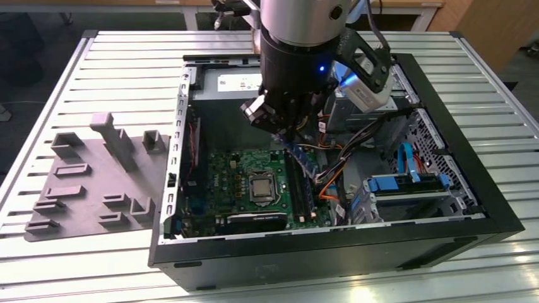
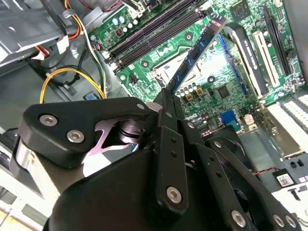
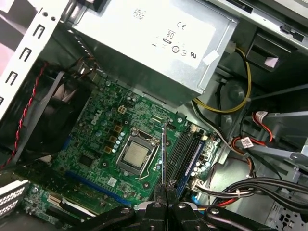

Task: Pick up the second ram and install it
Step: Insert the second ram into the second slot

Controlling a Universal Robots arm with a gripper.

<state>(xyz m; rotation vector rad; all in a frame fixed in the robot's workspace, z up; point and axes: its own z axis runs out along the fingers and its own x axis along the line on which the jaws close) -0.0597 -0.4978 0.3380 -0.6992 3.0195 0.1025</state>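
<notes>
Caught the gripper (image 2: 166, 98) clamped tight on one end of the second ram (image 2: 197, 50), the rest of the stick poking out free over the motherboard (image 2: 231, 86). Hung in the air above the memory slots (image 3: 185, 147) lying right beside the CPU socket, and clear of the board going by the exterior view. Showed up as a thin edge-on blade in the first wrist view, lined up more or less with the socket's slot-side edge. Spotted a blue strip (image 3: 190, 163) along the slots on the side away from the socket, maybe a stick already seated, but too murky to swear to. Also noticed the grey tray (image 1: 93, 183) well away from the socket, outside the computer case (image 1: 337, 252).

Reckoned the job here was all about alignment: keeping the stick's long edge parallel to the slot nearest the socket, notch matched to the key, end latches flipped open, then pressing straight down with even force. Gripped by one end like that, figured tilt was the main risk, with one corner seating and the other riding high. Seemed worth going slow near the cables (image 3: 250, 187) on the far side of the slots from the socket
</notes>
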